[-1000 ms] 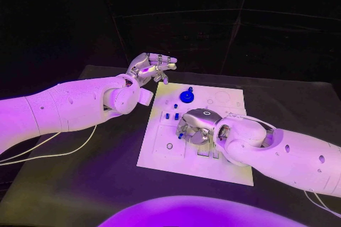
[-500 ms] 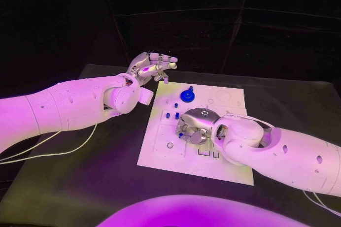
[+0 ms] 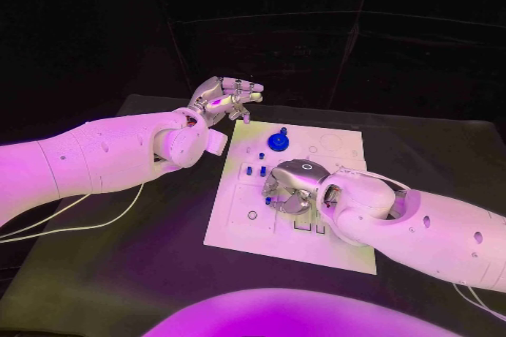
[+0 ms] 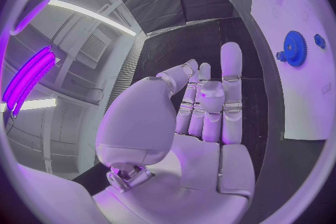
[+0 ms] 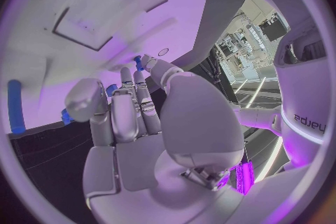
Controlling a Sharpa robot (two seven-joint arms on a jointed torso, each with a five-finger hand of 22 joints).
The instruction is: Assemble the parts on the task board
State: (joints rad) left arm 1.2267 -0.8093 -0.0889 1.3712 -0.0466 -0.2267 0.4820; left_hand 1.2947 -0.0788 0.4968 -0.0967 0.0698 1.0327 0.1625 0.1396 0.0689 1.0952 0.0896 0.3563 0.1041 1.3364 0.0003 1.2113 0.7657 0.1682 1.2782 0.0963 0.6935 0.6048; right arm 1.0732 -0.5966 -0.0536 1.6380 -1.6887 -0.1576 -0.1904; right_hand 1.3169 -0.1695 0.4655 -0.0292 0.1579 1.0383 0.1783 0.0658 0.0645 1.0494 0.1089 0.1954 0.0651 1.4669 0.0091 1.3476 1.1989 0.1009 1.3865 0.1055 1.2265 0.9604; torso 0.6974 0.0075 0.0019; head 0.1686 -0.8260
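The task board sits mid-table. The right hand hovers low over its middle, fingers curled around a small blue part, though I can't tell if it's actually gripped. The left hand is up at 11 o'clock off the board, fingers loosely apart, holding nothing. A blue gear sits at the board's 12 o'clock end.

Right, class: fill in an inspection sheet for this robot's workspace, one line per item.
Surface: black table, mostly bare.
Job's things: white task board mid-table; blue gear near its far edge; small blue parts on it.
Clutter: nothing seen.
Hands: left hand raised off the board's far left corner, holding nothing; right hand down over the board's middle, grasp unclear.
Cables: white cable under the left arm.
Surroundings: dark backdrop.
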